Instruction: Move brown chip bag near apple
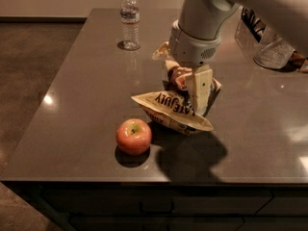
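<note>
A glossy dark grey-brown desk (pixel 72 105). Nearest stands a round red-pink apple (pixel 133 136). Just beside it, at its two o'clock, a crinkly brown-and-cream chip bag (pixel 171 112) lies under the robot's open gripper (pixel 193 93). Farther, at twelve o'clock, stands a clear plastic water bottle (pixel 130 18).

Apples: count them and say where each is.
1. The apple lies near the table's front edge, just left of the bag, which lies under the open tool. Others could hide behind the arm.
</note>
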Available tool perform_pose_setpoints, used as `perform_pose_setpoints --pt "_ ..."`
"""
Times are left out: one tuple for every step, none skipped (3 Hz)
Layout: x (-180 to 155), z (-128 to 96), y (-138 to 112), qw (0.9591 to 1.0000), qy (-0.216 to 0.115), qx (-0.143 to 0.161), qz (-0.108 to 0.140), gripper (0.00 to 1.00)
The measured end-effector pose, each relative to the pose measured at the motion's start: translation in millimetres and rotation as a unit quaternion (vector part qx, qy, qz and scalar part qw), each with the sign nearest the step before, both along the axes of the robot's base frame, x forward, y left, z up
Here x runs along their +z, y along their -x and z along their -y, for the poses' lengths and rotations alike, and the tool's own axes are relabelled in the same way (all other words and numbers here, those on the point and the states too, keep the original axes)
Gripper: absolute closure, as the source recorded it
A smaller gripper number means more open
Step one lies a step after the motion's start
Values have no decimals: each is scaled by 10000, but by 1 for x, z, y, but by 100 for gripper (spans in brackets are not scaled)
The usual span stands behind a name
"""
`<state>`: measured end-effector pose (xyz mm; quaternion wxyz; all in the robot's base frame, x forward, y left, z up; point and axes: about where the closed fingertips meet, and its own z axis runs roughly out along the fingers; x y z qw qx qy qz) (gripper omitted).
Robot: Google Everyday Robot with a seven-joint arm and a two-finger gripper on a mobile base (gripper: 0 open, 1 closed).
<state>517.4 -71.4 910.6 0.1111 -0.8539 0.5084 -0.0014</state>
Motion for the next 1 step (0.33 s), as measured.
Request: perform_pose_setpoints --pt "0 0 0 10000 0 0 1 0"
